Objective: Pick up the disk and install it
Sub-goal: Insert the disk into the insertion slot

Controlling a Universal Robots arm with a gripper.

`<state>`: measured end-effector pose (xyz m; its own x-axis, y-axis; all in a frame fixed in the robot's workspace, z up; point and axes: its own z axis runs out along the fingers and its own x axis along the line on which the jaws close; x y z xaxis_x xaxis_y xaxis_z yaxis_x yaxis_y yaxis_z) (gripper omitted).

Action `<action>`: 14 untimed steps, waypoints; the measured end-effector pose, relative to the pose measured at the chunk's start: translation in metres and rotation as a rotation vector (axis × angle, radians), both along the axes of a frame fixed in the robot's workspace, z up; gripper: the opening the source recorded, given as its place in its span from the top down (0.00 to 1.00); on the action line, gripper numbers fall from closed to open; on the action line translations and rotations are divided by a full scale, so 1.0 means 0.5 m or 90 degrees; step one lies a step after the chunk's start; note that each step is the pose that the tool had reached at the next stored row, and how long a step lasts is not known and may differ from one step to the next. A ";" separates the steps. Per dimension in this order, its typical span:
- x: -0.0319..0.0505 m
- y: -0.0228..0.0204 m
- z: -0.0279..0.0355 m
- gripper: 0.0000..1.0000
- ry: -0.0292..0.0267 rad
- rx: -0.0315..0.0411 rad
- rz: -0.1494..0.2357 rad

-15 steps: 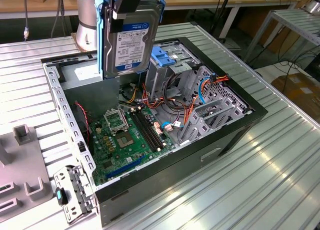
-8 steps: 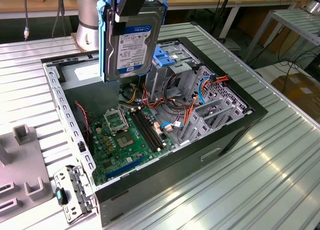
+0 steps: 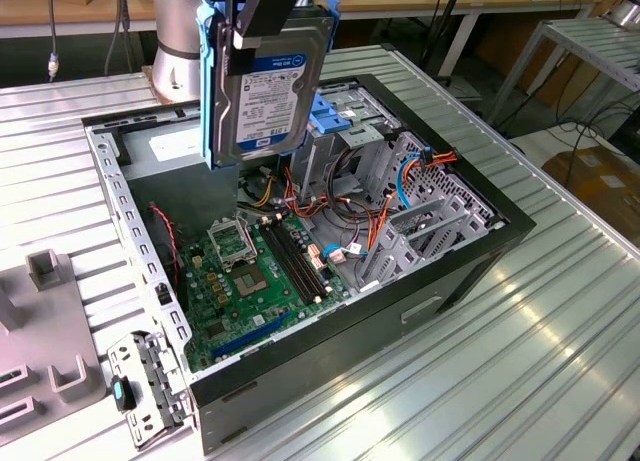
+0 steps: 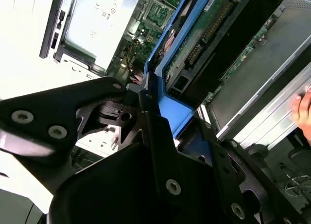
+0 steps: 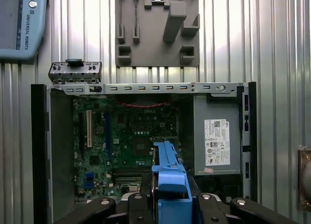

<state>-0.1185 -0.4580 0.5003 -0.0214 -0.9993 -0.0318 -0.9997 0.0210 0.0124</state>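
The disk [image 3: 262, 91], a silver drive with a white and dark blue label and blue side rails, hangs upright above the back of the open computer case [image 3: 470, 271]. My gripper [image 3: 262, 26] is shut on its upper end, black fingers on both sides. In the first wrist view the disk's blue rail [image 5: 169, 180] runs edge-on between my fingers [image 5: 136, 207], over the motherboard [image 5: 131, 136]. The second wrist view looks along the disk's green circuit-board side [image 4: 214, 34] and blue rail, with my gripper [image 4: 150, 122] clamped at its end.
Inside the case are the motherboard [image 3: 260, 271], loose coloured cables [image 3: 375, 211], a blue bracket [image 3: 335, 111] at the drive bay and a grey box with a white label [image 5: 216, 141]. A grey fixture plate [image 3: 40, 331] lies on the ribbed table. A person's hand [image 4: 303, 110] shows beside the case.
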 end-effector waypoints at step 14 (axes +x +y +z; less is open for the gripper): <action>0.000 -0.0264 0.000 0.63 0.0000 0.0000 0.000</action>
<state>-0.1185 -0.4712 0.5002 -0.0214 -0.9993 -0.0318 -0.9997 0.0210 0.0124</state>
